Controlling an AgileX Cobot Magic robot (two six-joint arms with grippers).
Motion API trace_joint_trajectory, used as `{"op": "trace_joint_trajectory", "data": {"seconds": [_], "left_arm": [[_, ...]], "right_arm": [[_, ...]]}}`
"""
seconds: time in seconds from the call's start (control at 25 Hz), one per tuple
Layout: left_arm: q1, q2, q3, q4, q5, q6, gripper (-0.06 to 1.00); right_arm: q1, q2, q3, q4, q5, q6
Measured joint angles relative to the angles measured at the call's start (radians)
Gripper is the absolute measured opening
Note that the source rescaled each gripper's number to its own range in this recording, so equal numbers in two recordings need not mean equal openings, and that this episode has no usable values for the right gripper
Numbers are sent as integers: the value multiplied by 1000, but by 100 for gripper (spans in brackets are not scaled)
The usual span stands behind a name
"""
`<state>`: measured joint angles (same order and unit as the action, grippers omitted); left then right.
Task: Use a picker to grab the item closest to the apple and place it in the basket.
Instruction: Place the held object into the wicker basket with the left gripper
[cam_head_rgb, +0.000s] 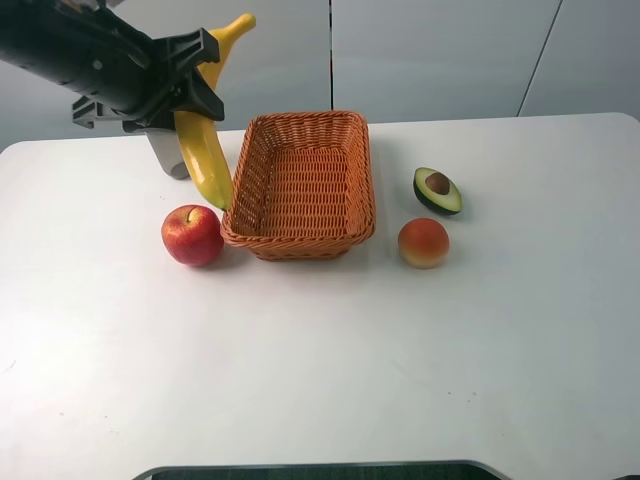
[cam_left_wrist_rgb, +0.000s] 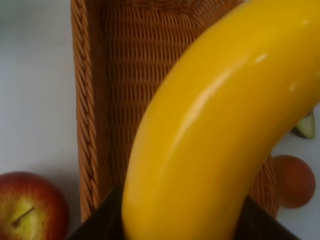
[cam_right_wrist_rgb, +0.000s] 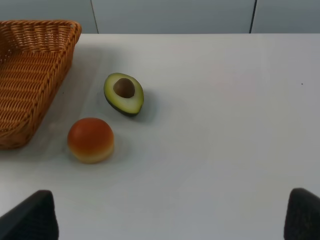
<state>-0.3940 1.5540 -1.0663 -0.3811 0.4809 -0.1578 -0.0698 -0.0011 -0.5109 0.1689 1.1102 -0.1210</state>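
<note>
Left gripper (cam_head_rgb: 188, 88) — jaws clamped on the banana (cam_head_rgb: 203, 150), gripping it around mid-length. The banana is held above the table (cam_head_rgb: 320, 380), steeply tilted, its lower tip beside the left rim of the basket (cam_head_rgb: 300, 245) and near the apple (cam_head_rgb: 192, 235). Right gripper (cam_right_wrist_rgb: 170, 220) — fingers spread wide, holding nothing. An avocado half (cam_right_wrist_rgb: 124, 94) and a round orange fruit (cam_right_wrist_rgb: 90, 140) lie on the table right of the basket.
</note>
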Motion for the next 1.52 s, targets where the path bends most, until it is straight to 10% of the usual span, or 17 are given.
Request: {"op": "trace_joint_trajectory", "data": {"seconds": [1.28, 1.44, 1.52], "left_arm": [[-84, 437, -203, 12, -388, 34, 2], [-84, 438, -203, 30, -390, 34, 83], [-84, 438, -203, 35, -388, 34, 95]], "right_arm": [[0, 0, 0, 0, 0, 0], [0, 0, 0, 0, 0, 0], [0, 0, 0, 0, 0, 0]]}}
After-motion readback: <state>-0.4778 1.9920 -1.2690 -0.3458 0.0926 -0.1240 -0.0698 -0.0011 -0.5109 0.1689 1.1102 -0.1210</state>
